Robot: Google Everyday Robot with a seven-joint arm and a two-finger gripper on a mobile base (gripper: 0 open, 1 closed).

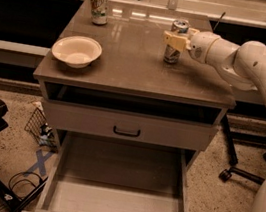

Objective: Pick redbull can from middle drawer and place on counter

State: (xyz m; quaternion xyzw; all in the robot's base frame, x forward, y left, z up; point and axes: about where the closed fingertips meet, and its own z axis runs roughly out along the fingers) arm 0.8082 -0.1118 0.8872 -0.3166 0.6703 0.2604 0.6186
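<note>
The redbull can (173,51), slim and silver with a shiny top, stands upright at the right rear of the counter (129,67), its base at or just above the surface. My gripper (176,40) reaches in from the right and is shut on the can's upper half. The middle drawer is pulled out below, and its flat grey floor is bare.
A green-and-white can (99,6) stands at the counter's back left. A white bowl (76,51) sits at the left. The drawer with the black handle (126,131) is closed. A chair base (243,173) is on the floor at right, and a wire basket (38,125) at left.
</note>
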